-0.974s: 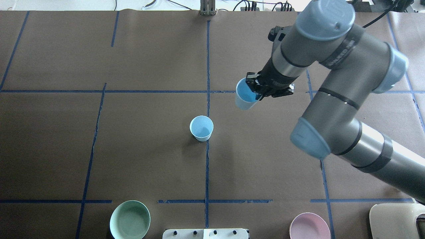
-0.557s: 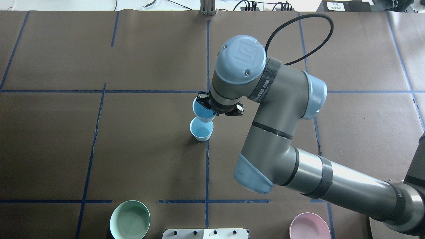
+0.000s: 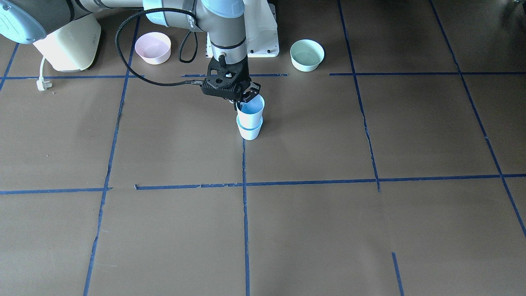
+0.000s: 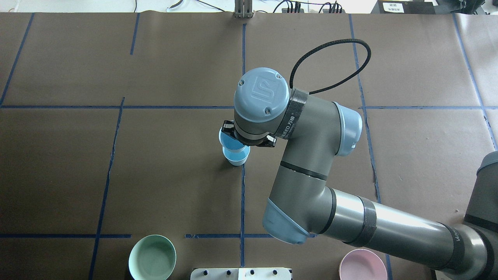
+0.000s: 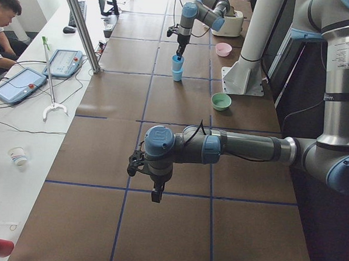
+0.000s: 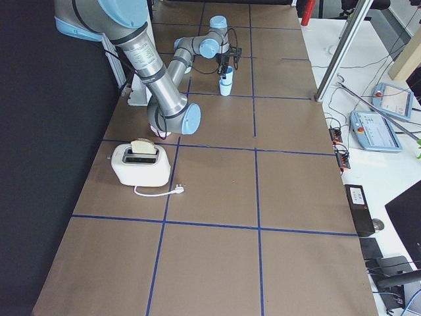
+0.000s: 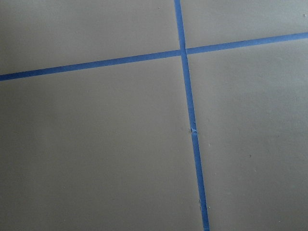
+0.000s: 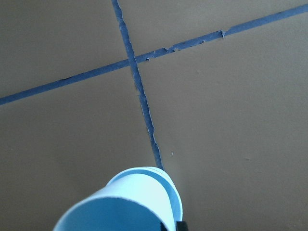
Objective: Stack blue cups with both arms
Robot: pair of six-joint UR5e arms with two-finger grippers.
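One blue cup [image 3: 249, 130] stands upright at the table's middle on a blue tape line [image 4: 236, 158]. My right gripper [image 3: 243, 101] is shut on the rim of the second blue cup [image 3: 251, 110] and holds it upright, its base inside the standing cup's mouth [image 4: 229, 142]. The held cup fills the bottom of the right wrist view [image 8: 126, 204]. My left gripper [image 5: 154, 194] hangs low over bare table far to the left, away from the cups. It shows only in the exterior left view, so I cannot tell whether it is open.
A mint-green bowl [image 4: 152, 257] and a pale pink bowl [image 4: 362, 266] sit near the robot's edge, either side of the white pedestal [image 3: 263, 33]. A toaster [image 6: 139, 163] stands beyond the pink bowl. A seated person [image 5: 5, 16] is at the far side table.
My right arm swung left with the blue cup, from just right of the centre line to above the standing cup, then lowered it into that cup's mouth.
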